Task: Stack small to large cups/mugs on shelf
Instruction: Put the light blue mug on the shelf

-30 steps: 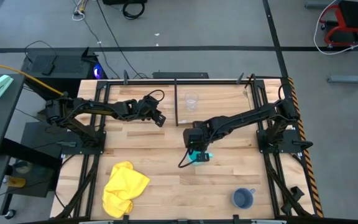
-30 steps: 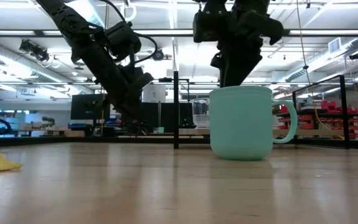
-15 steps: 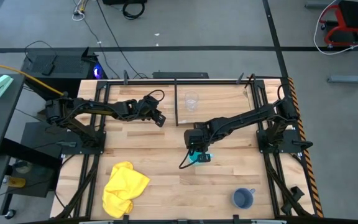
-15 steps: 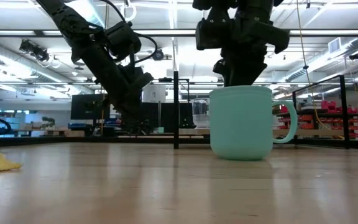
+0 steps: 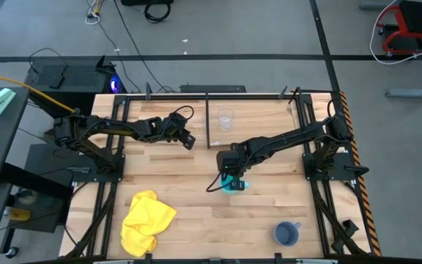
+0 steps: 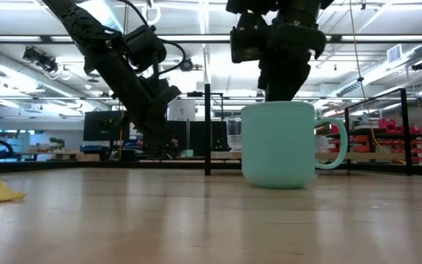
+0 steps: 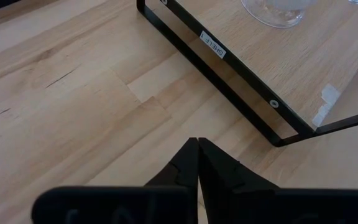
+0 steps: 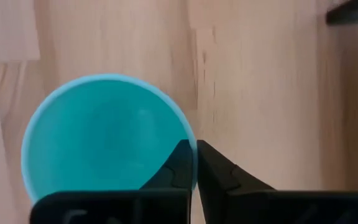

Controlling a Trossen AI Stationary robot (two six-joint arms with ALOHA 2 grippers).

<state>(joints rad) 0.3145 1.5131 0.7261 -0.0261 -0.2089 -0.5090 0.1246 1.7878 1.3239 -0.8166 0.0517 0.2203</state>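
Right gripper (image 5: 228, 173) is what we find directly over the cyan mug (image 5: 234, 183) near the middle of the table (image 5: 196, 220), its two fingers closing on the mug's rim with its wall between them, as the right wrist view shows. We see the mug standing upright on the wood, its handle clear in the low view. Our left gripper (image 7: 197, 163) waits with its fingers closed, just beside the shelf (image 7: 303, 68), where the clear cup (image 5: 226, 119) stands on the board. We spot the grey-blue mug (image 5: 287, 234) near the table's front right and a yellow cloth (image 5: 146, 220) front left.
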